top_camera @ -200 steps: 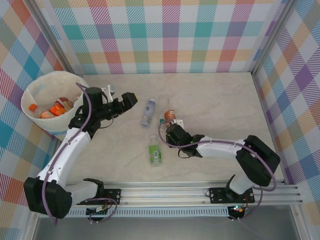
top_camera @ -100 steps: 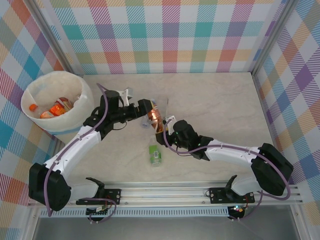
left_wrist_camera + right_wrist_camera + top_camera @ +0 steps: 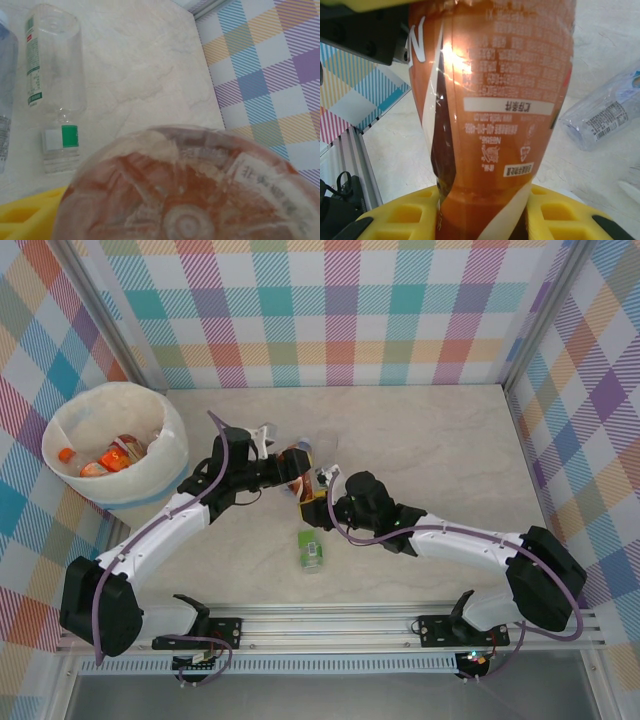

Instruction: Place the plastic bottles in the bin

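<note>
Brown-labelled bottle (image 3: 490, 100) is held over the tabletop (image 3: 430, 440), well to the right of the bin (image 3: 172, 452), where the two arms meet.

Right fingers (image 3: 405, 217) are clamped on the bottle. One yellow finger is seen on each side, pressed against the label.

Left fingers (image 3: 25, 217) are placed at the bottle's other end. Its ribbed base (image 3: 185, 200) is seen close against the left wrist camera, with one yellow finger beside it. Whether these fingers are pressed on the bottle or merely spread around it cannot be told.

Orange and red bottles (image 3: 105, 458) are seen lying inside the bin.

Green-labelled bottle (image 3: 311, 548) is lying on the tabletop, right of the bin and nearer the arm bases. A clear bottle with a green band (image 3: 52, 75) is lying on the tabletop beyond the held bottle.
</note>
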